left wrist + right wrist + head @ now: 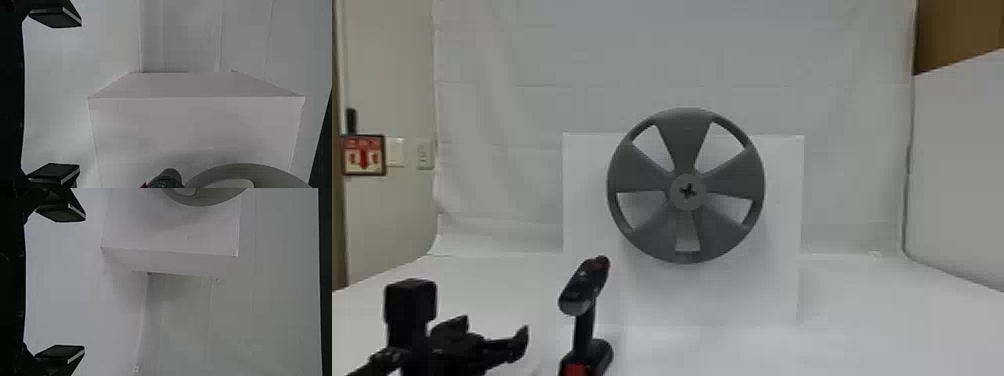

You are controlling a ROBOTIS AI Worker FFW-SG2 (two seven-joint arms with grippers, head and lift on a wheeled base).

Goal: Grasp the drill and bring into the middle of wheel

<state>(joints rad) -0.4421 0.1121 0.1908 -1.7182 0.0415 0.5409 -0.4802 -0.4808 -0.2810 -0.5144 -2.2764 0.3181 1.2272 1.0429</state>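
Although left hand [491,333] and right hand [85,282] are spread, the drill [584,320] stands ungrasped toward the near edge of the counter [862,320]; grasp and delivery to mid-wheel [684,137] outstanding.

And it's black all over on the left hand [493,327], squared-off box [410,300], hooked fingers [520,344], flat pads [54,170] edged pale, and pads on the right hand [84,282] match!
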